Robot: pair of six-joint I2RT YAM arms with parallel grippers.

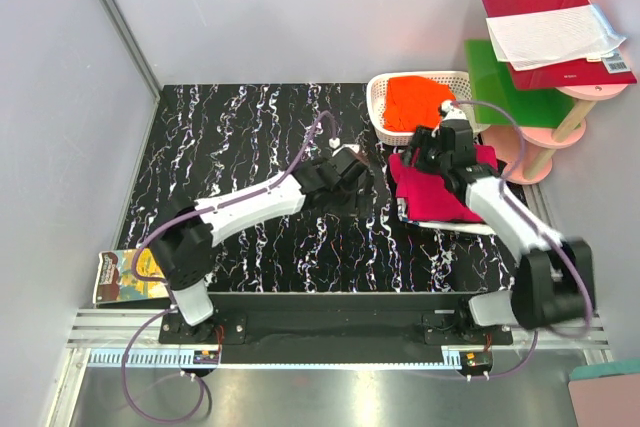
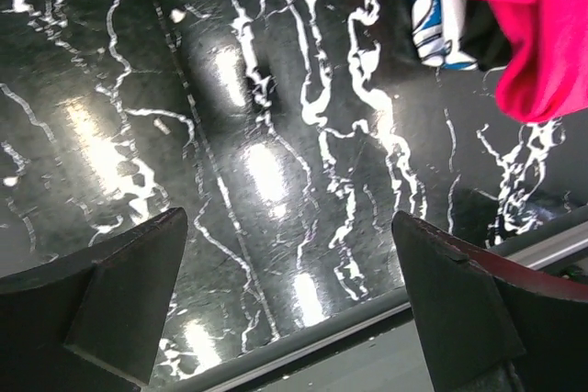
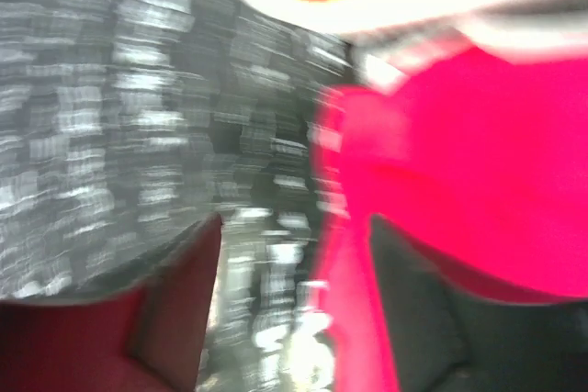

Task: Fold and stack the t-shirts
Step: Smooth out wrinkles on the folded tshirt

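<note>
The magenta-pink t-shirt (image 1: pixel 432 197) lies bunched on the right side of the black marbled table (image 1: pixel 240 147), just in front of the basket. My right gripper (image 1: pixel 418 152) hovers at its far left edge. In the blurred right wrist view the right gripper (image 3: pixel 296 227) is open, and the magenta t-shirt (image 3: pixel 478 153) reaches between the fingers on the right side. The orange t-shirt (image 1: pixel 415 102) fills the white basket (image 1: pixel 380 97). My left gripper (image 1: pixel 350 175) is open over bare table left of the pink heap, empty (image 2: pixel 289 227). A strip of black cloth (image 2: pixel 478 39) shows under the magenta t-shirt (image 2: pixel 542 34).
A pink stand (image 1: pixel 545 137) at the back right carries a red booklet with white paper (image 1: pixel 555 37) and a green board (image 1: pixel 495 72). A colourful packet (image 1: pixel 125 277) lies off the table's front left corner. A small white piece (image 1: pixel 335 142) sits on my left gripper. Grey walls close in on both sides.
</note>
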